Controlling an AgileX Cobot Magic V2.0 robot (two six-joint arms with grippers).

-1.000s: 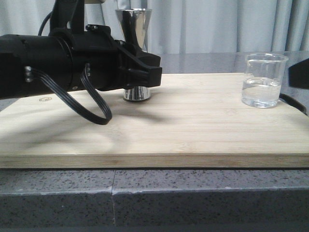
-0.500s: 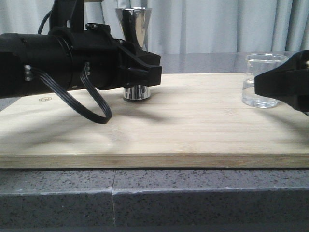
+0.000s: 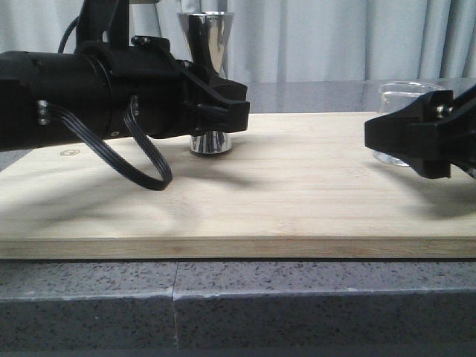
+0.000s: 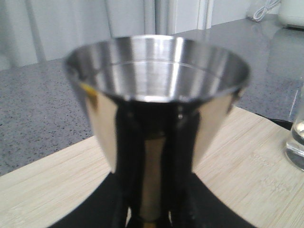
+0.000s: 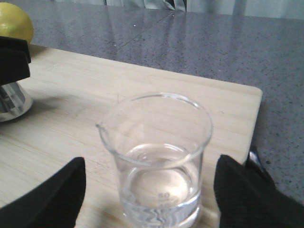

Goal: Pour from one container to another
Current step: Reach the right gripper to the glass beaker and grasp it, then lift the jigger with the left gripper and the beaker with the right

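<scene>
Front view: A wooden board (image 3: 245, 201) lies on a grey speckled counter (image 3: 245, 305). The left gripper (image 3: 223, 111) reaches in from the left; its black fingers (image 3: 230, 100) sit at the waist of the steel jigger (image 3: 206, 44), which stands upright on the board's far left-centre. Actual contact cannot be confirmed from here. The right gripper (image 3: 405, 141) enters from the right and stands in front of the glass beaker (image 3: 405, 93), hiding most of it; only the rim and part of the base show. The beaker stands at the board's right end, well apart from the jigger.

Left wrist view: The jigger (image 4: 156, 95) fills the frame, upright, its bowl open upward. Dark fingers (image 4: 128, 156) flank its narrow waist closely on both sides and appear clamped on it. The beaker's edge (image 4: 297, 137) shows at the frame border.

Right wrist view: The beaker (image 5: 159, 161) stands upright on the board (image 5: 71, 95), holding clear liquid low down, spout on the rim. The two fingers (image 5: 52, 194) are spread wide, one on either side of it, clear of the glass. A yellow lemon (image 5: 14, 21) lies near the jigger's base (image 5: 12, 102).
</scene>
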